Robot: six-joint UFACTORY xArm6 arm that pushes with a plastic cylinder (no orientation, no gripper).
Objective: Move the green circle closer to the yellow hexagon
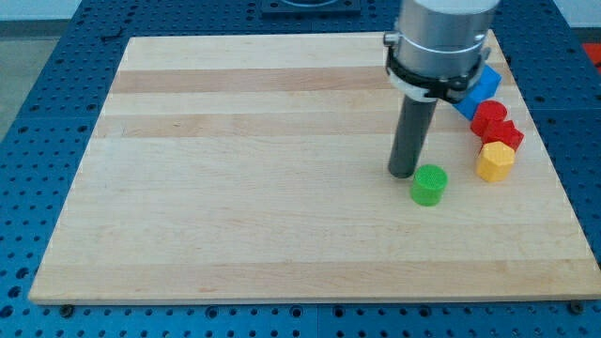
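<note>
Green circle, one; yellow hexagon, one.

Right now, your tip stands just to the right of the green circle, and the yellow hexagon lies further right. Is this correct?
Not quite. In the camera view my tip stands just to the upper left of the green circle, not its right. The yellow hexagon does lie further right.

No text, label or number (brands included) can be read anywhere.

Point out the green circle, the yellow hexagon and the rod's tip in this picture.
green circle [429,184], camera view, on its top face.
yellow hexagon [496,161], camera view, on its top face.
my tip [403,174], camera view, rod's very end, just left of the green circle.
</note>
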